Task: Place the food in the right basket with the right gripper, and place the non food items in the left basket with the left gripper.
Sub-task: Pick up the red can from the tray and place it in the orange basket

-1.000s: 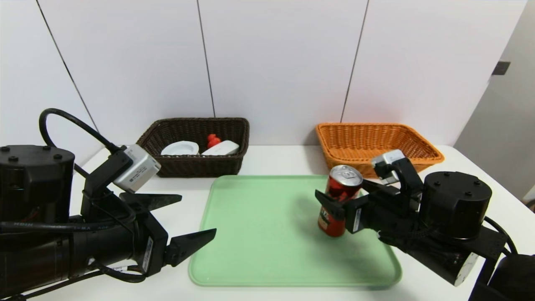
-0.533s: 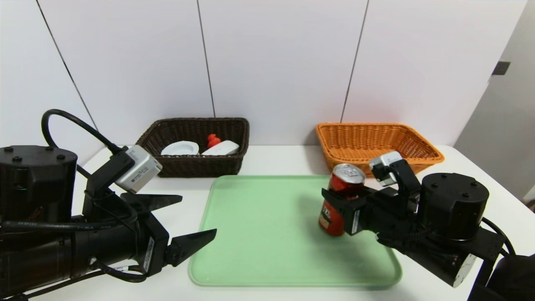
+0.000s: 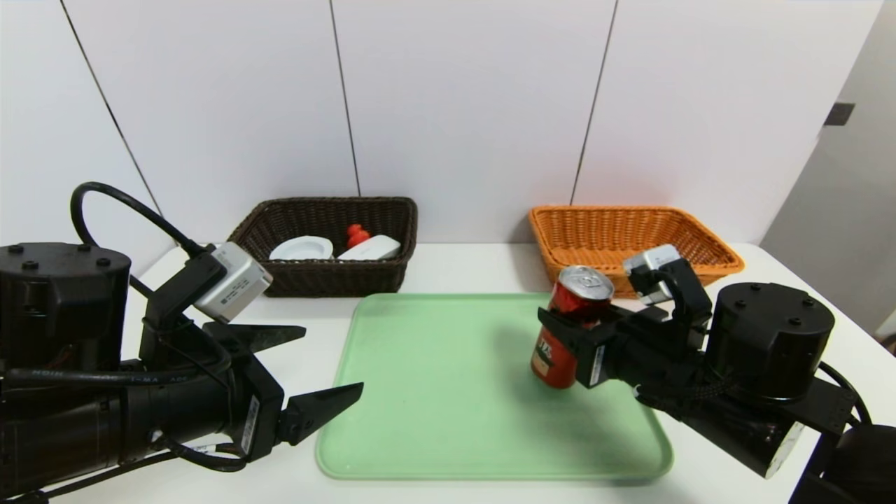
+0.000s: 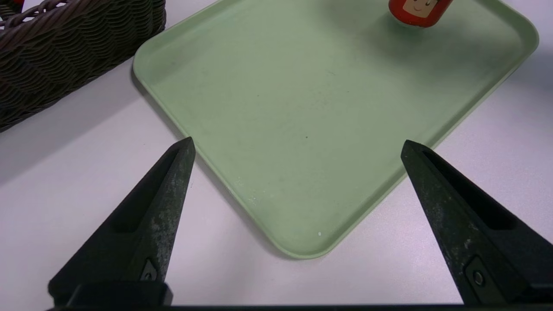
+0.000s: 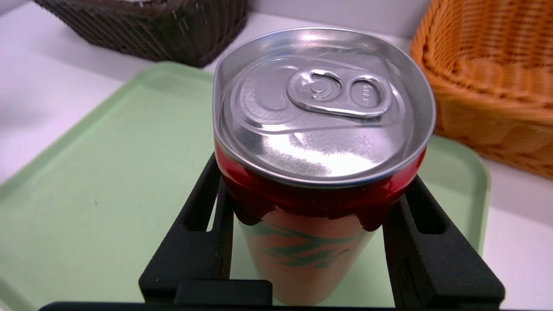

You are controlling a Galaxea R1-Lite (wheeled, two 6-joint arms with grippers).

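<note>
My right gripper (image 3: 568, 337) reaches in from the right, fingers clamped on the red can (image 3: 568, 329), holding it tilted above the green tray (image 3: 434, 392). Since a second ago the can has risen slightly toward the orange basket (image 3: 633, 241). My left gripper (image 3: 308, 371) hovers wide open by the tray's near-left corner. The dark basket (image 3: 325, 245) holds the duck (image 3: 357, 234), white box (image 3: 371, 248) and disc (image 3: 302, 248).

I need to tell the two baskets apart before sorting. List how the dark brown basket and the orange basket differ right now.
Colour: the dark brown basket is almost black; the orange basket is bright orange-tan.
Contents: the dark brown basket holds a white disc, a red duck and a white box; nothing shows inside the orange basket.
Side: the dark brown basket sits on the robot's left, the orange basket on its right.
Both are woven rectangles with flared sides.
</note>
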